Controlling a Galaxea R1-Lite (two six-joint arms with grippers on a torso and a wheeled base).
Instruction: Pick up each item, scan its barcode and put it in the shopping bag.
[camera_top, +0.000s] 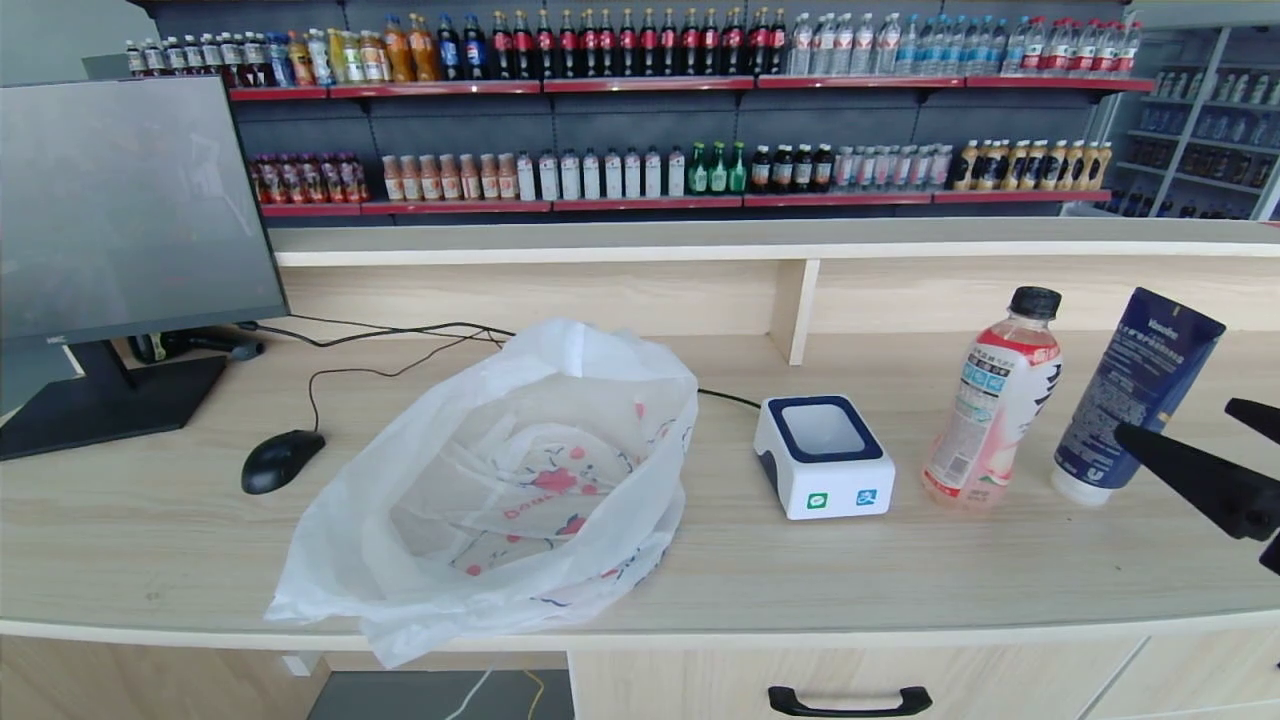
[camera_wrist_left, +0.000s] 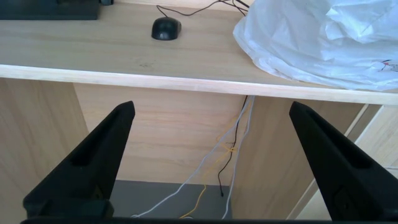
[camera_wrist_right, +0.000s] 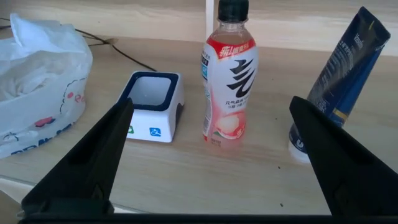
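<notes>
A white plastic shopping bag lies open on the wooden counter, left of centre. To its right sits a white scanner with a blue-rimmed window on top. Further right stand a pink drink bottle with a black cap and a dark blue tube on its white cap. My right gripper is open at the counter's right end, in front of the tube. Between its spread fingers I see the bottle, with the scanner and tube to either side. My left gripper is open, below the counter's front edge, the bag above it.
A monitor stands at the far left with a black mouse and cables beside it. A raised ledge with a wooden divider runs along the counter's back. Loose wires hang under the counter. A drawer handle is below the front edge.
</notes>
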